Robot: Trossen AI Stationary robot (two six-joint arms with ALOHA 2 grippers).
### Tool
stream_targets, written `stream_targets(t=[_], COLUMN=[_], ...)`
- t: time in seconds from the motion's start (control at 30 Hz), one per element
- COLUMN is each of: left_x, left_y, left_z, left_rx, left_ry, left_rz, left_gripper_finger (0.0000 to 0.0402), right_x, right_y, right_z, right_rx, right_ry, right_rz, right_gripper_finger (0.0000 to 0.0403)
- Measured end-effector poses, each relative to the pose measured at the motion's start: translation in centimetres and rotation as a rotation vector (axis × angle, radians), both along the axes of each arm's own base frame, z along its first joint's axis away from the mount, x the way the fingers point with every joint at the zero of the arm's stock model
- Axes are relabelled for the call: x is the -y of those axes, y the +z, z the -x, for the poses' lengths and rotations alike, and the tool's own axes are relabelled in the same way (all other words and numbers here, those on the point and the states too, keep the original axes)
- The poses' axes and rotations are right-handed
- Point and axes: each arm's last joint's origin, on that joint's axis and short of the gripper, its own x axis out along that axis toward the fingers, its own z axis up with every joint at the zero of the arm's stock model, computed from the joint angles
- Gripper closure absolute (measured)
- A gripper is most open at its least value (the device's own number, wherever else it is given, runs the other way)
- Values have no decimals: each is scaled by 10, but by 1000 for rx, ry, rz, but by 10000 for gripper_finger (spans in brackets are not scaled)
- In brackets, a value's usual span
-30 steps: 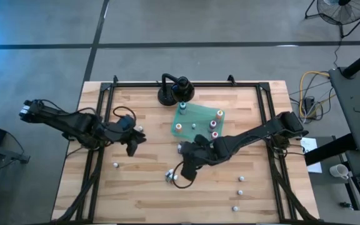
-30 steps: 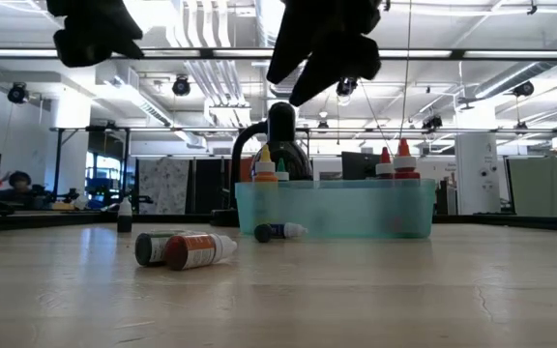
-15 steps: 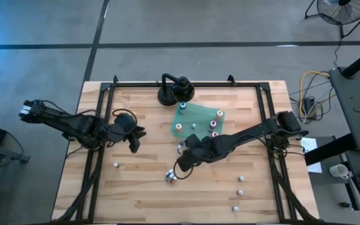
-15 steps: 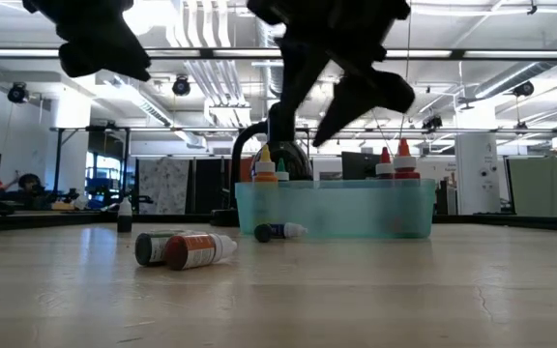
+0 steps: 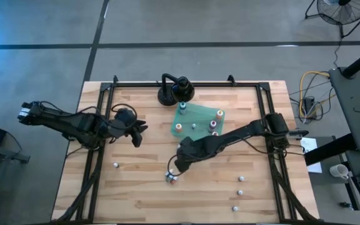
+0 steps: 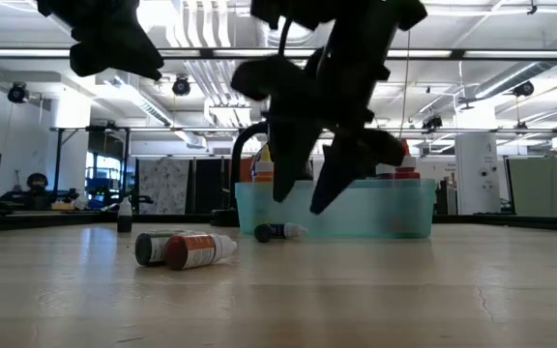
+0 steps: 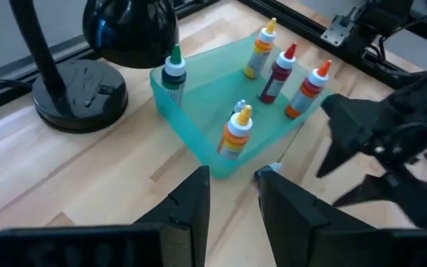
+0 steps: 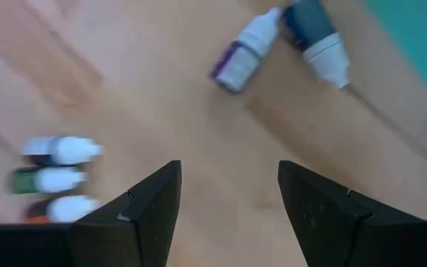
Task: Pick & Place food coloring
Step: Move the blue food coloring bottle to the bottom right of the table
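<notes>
Several food coloring bottles stand upright in the green tray [image 5: 199, 119], also seen in the left wrist view [image 7: 191, 126]. Three more lie side by side on the wood [image 5: 170, 177] [image 8: 54, 178]. A purple-labelled bottle [image 8: 243, 53] and a blue one [image 8: 313, 33] lie near the tray. My right gripper [image 5: 177, 166] [image 6: 300, 203] hangs open, pointing down over bare wood between those two groups, touching none. My left gripper [image 5: 137, 134] [image 7: 233, 200] is raised left of the tray, open with a narrow gap and nothing in it.
A black round-based lamp stand [image 5: 175, 90] stands at the far edge behind the tray. Bottles stand at the near left [image 5: 115, 165] and near right [image 5: 240, 179] [image 5: 235, 208]. Black rails [image 5: 99, 156] run along the table's sides.
My right gripper has come down toward the table and rolled about its own axis, staying open; it now hangs low in front of the tray in the low view. My left gripper has swung a little toward the far edge. No bottle has moved.
</notes>
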Motion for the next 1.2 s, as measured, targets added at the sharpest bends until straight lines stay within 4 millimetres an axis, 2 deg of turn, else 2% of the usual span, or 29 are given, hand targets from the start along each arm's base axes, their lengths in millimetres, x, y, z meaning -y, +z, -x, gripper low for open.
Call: stream_targets(t=[0.3, 0.7, 1.2], left_x=[0, 0, -1], left_y=[-1, -1, 0], left_z=[0, 0, 1], left_rx=[-10, -10, -18], left_ry=[1, 3, 23], left_rz=[-3, -4, -60], left_gripper_finger=[312, 312, 312], right_x=[8, 26, 28], right_y=[-13, -28, -27], right_z=[3, -2, -13], right_rx=[-96, -168, -110], right_ry=[142, 237, 459], right_rz=[245, 323, 412], right_gripper_finger=[184, 183, 183])
